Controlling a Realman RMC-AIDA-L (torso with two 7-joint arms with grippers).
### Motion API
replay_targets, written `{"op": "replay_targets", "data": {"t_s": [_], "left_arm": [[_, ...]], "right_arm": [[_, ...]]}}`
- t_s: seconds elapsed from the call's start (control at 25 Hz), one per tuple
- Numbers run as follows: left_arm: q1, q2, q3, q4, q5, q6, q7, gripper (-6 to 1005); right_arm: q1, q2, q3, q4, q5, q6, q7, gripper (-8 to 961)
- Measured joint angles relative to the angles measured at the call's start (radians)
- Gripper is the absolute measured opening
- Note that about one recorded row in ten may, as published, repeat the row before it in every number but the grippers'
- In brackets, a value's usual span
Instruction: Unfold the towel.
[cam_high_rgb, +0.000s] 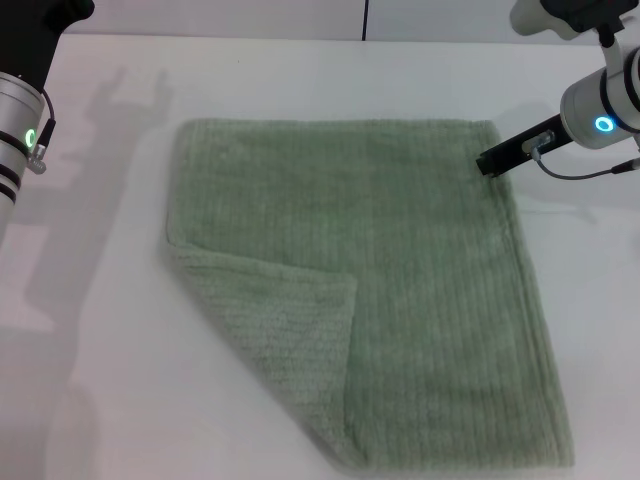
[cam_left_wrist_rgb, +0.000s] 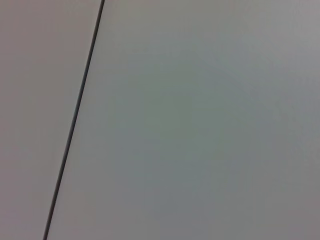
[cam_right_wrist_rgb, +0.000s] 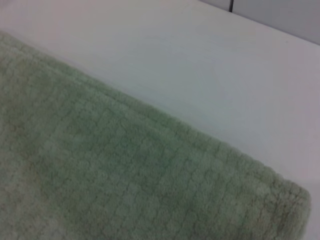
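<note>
The sage-green towel lies spread on the white table. Its near-left corner is folded over onto the cloth, showing a paler underside. My right gripper is at the towel's far-right corner, its dark tip touching or just above the edge. The right wrist view shows that corner of the towel up close, lying flat on the table. My left arm is raised at the far left, apart from the towel, and its gripper is out of view.
The white table extends around the towel on the left, far and right sides. A dark seam runs along the wall behind the table. The left wrist view shows only a plain grey surface with a dark line.
</note>
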Motion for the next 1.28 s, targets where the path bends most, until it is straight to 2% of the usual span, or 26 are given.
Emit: {"op": "replay_targets", "data": {"t_s": [0.84,1.04,1.2,1.28], "left_arm": [[0.005,0.000,-0.001,0.000,-0.002,-0.017,-0.033,590],[0.002,0.007,-0.003,0.019,-0.001,-0.098,-0.127,596],[0.018,0.008,0.014,0.064,0.007,-0.128,-0.191,738],[0.034,0.012,0.062,0.095,0.009,-0.125,-0.230,779]], "right_arm": [[0.010,0.011,0.000,0.051,0.004,-0.009,-0.042,-1],[0.011,0.012,0.000,0.053,0.004,-0.012,-0.043,-1],[0.012,0.012,0.000,0.054,0.004,-0.017,-0.043,-1],[0.013,0.012,0.000,0.054,0.004,-0.018,-0.043,-1]]}}
